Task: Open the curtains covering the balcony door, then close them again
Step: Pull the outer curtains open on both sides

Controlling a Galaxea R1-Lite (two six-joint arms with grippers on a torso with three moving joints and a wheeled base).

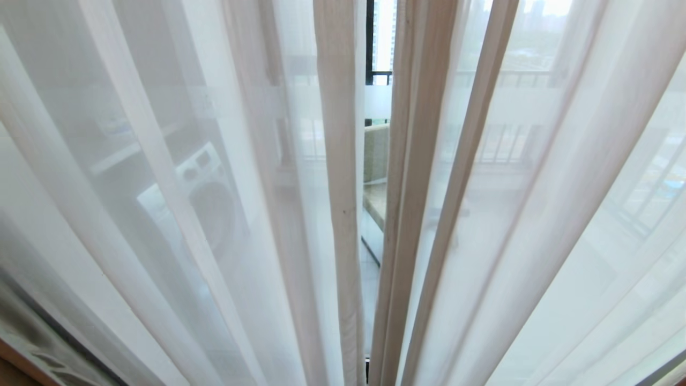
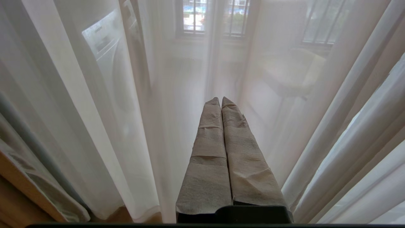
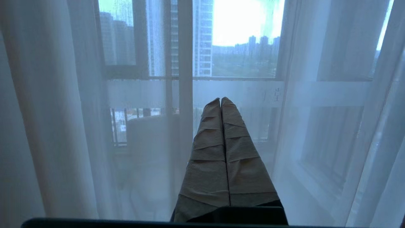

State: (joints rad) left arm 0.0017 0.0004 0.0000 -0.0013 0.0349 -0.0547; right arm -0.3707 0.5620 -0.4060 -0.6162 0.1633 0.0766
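White sheer curtains (image 1: 187,187) hang across the whole head view. Their two hemmed edges (image 1: 337,187) stand almost together, with a narrow gap between them. Through that gap I see the balcony door's black frame (image 1: 370,43) and its frosted band (image 1: 378,102). Neither arm shows in the head view. In the left wrist view my left gripper (image 2: 220,98) is shut, its tape-wrapped fingers (image 2: 208,152) pointing at the sheer (image 2: 142,110) with nothing between them. My right gripper (image 3: 220,99) is shut too, empty, facing the sheer (image 3: 63,110) and the frosted band (image 3: 240,93) behind it.
A washing machine (image 1: 206,187) stands behind the left sheer on the balcony. A cushioned seat (image 1: 375,161) shows through the gap. Railed windows (image 3: 240,57) lie beyond. A strip of thicker drape (image 2: 31,186) and wooden floor (image 2: 19,209) show in the left wrist view.
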